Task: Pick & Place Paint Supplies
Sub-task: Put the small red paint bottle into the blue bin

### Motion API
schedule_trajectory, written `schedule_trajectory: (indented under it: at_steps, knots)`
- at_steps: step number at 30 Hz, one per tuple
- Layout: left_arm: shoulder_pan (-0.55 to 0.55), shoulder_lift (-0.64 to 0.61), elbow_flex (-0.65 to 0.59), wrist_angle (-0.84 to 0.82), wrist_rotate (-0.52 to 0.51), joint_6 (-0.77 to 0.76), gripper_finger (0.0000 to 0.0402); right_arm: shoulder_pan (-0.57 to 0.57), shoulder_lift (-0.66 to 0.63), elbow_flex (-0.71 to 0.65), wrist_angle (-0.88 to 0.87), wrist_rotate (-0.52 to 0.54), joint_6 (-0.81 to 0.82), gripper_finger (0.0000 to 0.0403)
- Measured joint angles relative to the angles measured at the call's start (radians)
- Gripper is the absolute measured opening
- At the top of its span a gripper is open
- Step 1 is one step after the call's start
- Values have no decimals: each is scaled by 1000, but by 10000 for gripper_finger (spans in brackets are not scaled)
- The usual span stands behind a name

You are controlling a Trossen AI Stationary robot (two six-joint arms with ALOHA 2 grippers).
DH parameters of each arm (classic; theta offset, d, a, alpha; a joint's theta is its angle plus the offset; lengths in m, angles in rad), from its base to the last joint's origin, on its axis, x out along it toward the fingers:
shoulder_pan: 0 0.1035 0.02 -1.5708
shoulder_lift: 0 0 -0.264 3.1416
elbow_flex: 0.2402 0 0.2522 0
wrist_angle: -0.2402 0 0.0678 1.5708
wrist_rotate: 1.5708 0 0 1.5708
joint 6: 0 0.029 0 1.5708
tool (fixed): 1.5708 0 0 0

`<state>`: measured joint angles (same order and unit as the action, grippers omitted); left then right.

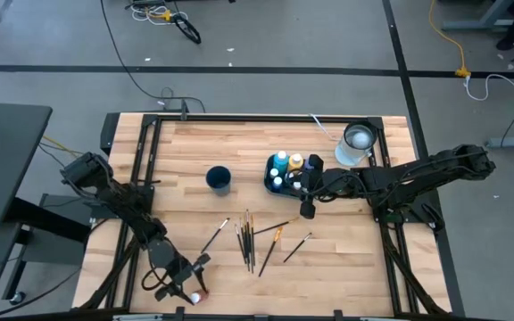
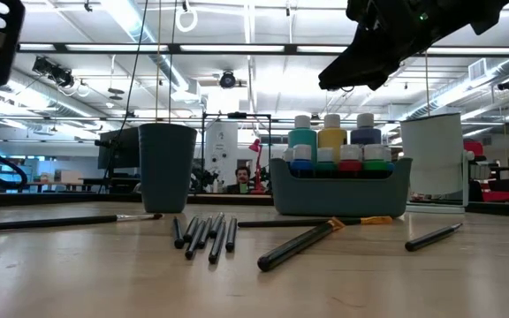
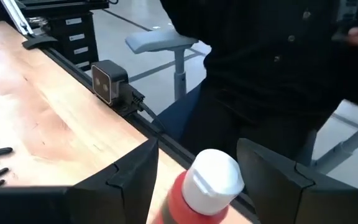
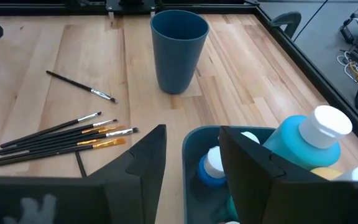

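Left wrist view: left gripper (image 3: pixel 197 180) straddles red paint bottle (image 3: pixel 201 190), white cap up between spread fingers, pads apart from bottle sides; not gripped yet by look of it. High view puts it at near table edge (image 1: pixel 132 308). Bottle long axis runs across fingers' reach. Right gripper (image 4: pixel 191 162) hangs over blue bin (image 1: pixel 270 178) of bottles, fingers partly spread, nothing held. Brushes (image 1: pixel 248 239) lie mid-table between arms; blue cup (image 1: pixel 219 179) beside bin. Left arm nearer red bottle.

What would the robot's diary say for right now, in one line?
left gripper: open around red bottle | right gripper: open above blue bin | brushes: on table
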<state>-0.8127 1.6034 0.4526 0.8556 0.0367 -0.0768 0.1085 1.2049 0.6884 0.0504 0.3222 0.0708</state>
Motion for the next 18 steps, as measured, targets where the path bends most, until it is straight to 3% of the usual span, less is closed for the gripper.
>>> schedule_trajectory:
  at_steps: [10, 18]
  knots:
    - [20, 1, -2, 6, -161, 84, 226, 0, 0, 0, 1, 0, 0, 153]
    - [46, 0, 3, 22, -160, 8, 226, 0, 0, 0, 1, 0, -1, 153]
